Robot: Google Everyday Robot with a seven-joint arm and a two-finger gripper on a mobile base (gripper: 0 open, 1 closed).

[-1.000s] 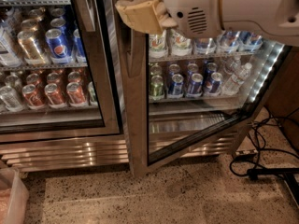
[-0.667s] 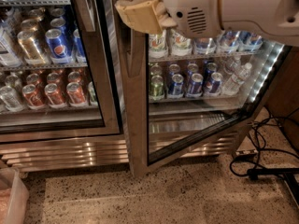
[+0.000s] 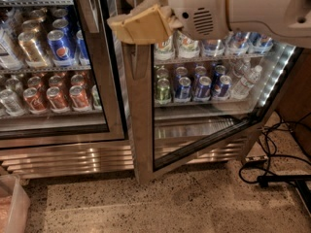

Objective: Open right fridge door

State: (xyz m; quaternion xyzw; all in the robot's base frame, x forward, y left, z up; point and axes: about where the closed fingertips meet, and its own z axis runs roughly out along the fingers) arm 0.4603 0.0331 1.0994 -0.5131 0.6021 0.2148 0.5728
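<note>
- Well, the robot's hand [image 3: 141, 25] sat high up, at the top of the picture, right against the top of the right fridge door [image 3: 142, 130].
- It looked tan and blocky, and it stuck out from a big white arm [image 3: 243, 8] that came in from the right.
- The hand was open, but nobody could tell whether it held anything.
- The right fridge door stood partly open, with its wide steel edge swung out over the floor [image 3: 170, 203].
- Its bottom edge ran at a slant, back toward the fridge on the right side.
- Through its glass, blue cans [image 3: 201, 84] and a green can [image 3: 163, 89] stood in a row on a shelf, with a clear water bottle [image 3: 245, 81] beside them on the right.
- A strip of white lights [image 3: 274, 76] glowed down the right side of the fridge.
- The left door [image 3: 114, 81] was flat and shut, just beside the open one.
- Behind it were blue Pepsi cans [image 3: 60, 47], with red cans [image 3: 56, 97] on the shelf below.
- Shiny steel slats [image 3: 68, 159] ran along the bottom of the fridge.
- Black cables [image 3: 272, 164] lay on the speckled floor at the right.
- A pale see-through bin [image 3: 9, 212] peeked in at the bottom left corner.
</note>
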